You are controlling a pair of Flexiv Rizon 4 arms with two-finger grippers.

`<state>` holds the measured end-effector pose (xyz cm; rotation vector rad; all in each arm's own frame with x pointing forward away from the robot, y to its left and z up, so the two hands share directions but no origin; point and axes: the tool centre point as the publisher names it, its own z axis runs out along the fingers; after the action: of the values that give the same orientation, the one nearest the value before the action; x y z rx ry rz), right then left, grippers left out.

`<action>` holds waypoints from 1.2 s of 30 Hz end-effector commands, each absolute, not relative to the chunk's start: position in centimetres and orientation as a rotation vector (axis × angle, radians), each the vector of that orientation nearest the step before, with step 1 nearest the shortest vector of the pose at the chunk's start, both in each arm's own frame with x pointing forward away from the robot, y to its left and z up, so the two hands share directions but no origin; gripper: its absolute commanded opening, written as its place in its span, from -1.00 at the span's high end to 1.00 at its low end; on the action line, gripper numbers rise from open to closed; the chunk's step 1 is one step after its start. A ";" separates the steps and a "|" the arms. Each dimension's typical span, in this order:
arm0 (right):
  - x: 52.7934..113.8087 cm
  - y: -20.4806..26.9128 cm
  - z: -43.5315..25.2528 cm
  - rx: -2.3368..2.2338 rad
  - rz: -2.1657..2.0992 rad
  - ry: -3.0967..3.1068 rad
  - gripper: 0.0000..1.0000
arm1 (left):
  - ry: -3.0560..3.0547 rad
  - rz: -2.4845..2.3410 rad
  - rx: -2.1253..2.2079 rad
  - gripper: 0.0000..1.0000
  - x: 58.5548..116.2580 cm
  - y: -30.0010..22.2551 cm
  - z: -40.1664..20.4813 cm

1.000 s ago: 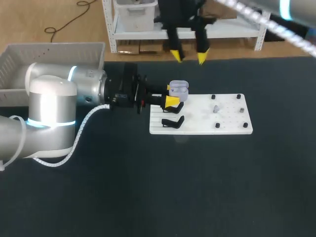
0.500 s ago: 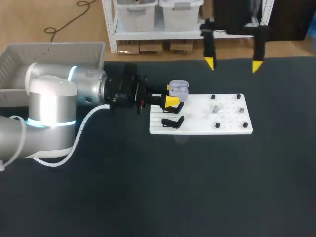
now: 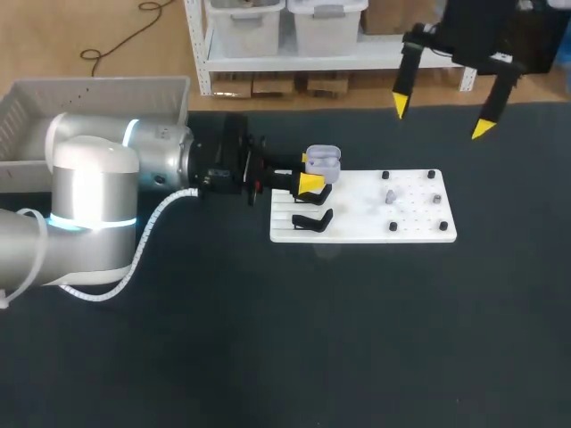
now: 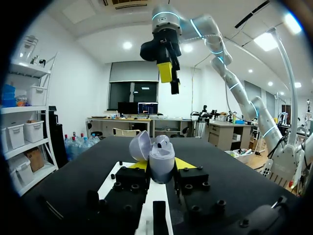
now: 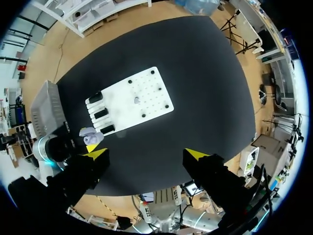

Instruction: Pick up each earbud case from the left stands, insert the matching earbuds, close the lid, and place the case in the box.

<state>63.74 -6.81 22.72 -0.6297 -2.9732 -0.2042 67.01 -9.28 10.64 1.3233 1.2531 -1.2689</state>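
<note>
Two yellow-tipped fingers of the left gripper [image 3: 308,172] pinch the pale lilac earbud case [image 3: 325,160] from both sides, with its lid tipped open. In the left wrist view the case stands upright between the tips, over the nine o'clock end of the white board [image 3: 419,230]. A black stand [image 3: 312,220] sits on the board at six o'clock from the case, just beside the gripper. A small grey piece, possibly an earbud [image 3: 390,196], rests on the board at three o'clock from the case. The right gripper [image 3: 441,119] hangs high at one o'clock of the table [image 3: 268,357], fingers spread wide. The grey box [image 3: 89,94] sits at ten o'clock.
</note>
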 end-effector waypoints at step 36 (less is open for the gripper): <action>67.1 -7.9 17.6 -0.473 -0.298 -3.286 -1.00 | 1.250 -1.266 1.321 1.00 67.0 -9.3 10.6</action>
<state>66.10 -8.90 18.93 -0.4658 -3.2894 -0.3196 67.01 -9.28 10.64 1.3234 1.2532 -1.2689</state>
